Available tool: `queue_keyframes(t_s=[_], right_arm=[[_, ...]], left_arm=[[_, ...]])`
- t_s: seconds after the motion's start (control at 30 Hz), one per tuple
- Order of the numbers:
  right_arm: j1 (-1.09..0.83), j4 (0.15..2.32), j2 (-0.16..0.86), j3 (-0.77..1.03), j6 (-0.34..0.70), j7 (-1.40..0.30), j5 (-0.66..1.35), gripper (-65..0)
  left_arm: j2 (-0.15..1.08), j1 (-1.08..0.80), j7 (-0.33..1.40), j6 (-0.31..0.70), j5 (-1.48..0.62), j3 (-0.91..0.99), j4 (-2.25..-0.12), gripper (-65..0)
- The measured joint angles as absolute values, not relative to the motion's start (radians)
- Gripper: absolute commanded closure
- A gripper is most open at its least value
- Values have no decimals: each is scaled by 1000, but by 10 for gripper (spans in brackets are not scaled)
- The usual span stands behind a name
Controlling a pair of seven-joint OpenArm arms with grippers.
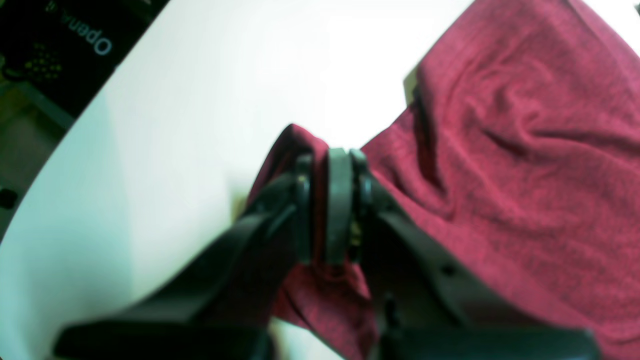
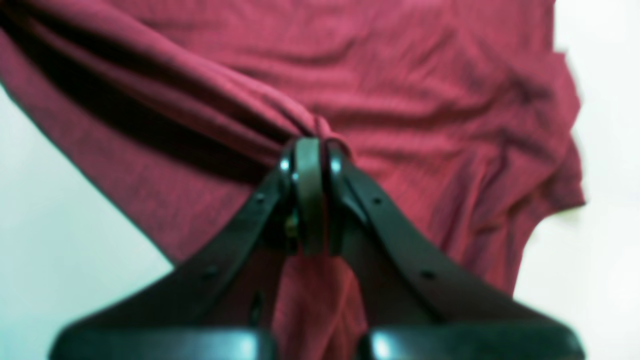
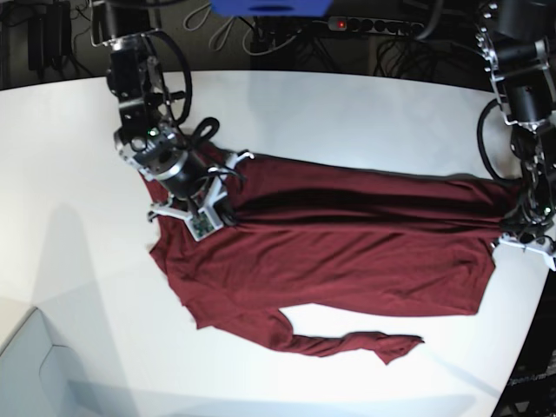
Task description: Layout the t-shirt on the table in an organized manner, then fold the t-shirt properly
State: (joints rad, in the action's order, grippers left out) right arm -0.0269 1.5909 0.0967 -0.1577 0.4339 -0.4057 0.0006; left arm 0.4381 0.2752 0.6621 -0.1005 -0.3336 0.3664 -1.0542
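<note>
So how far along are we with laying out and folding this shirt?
Still the layout stage. The t-shirt is stretched across the table, but wrinkled, one sleeve trailing. Both the left gripper and right gripper are shut on bunched fabric, edge lifted. Flattening and every fold remain.

1. The large plain dark maroon soft fabric t-shirt (image 3: 347, 252) lies spread lengthwise across the middle of the big smooth white glossy table (image 3: 347, 113), wrinkled, with no print.
2. A long raised fold runs along the shirt's far edge, casting a dark shadow beneath it.
3. One sleeve (image 3: 356, 343) trails flat toward the table's near edge.
4. The table's curved edge shows in the left wrist view (image 1: 60, 150).
</note>
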Motion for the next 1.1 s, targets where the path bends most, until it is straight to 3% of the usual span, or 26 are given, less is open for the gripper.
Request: queue_keyframes(t_s=[0.5,0.77,0.87,0.93,1.1], right_arm=[[4,1515,97,-158,434,-415,-3,-2],[19,1520,97,-157,434,-459,-4,-259],[10,1572,98,-157,434,-479,-13,-314],[-6,1619,99,-136,434,-476,-4,-331],[-107,1736,105,-78,433,-490,-15,-334]], left_arm=[[418,275,661,-101,-333,366,-1054,-46],[425,277,656,-101,-332,366,-1054,-317],[427,277,655,-101,-334,371,-1054,-389],[427,277,656,-101,-332,373,-1058,-419],[427,262,660,-104,-332,377,-1139,-423]])
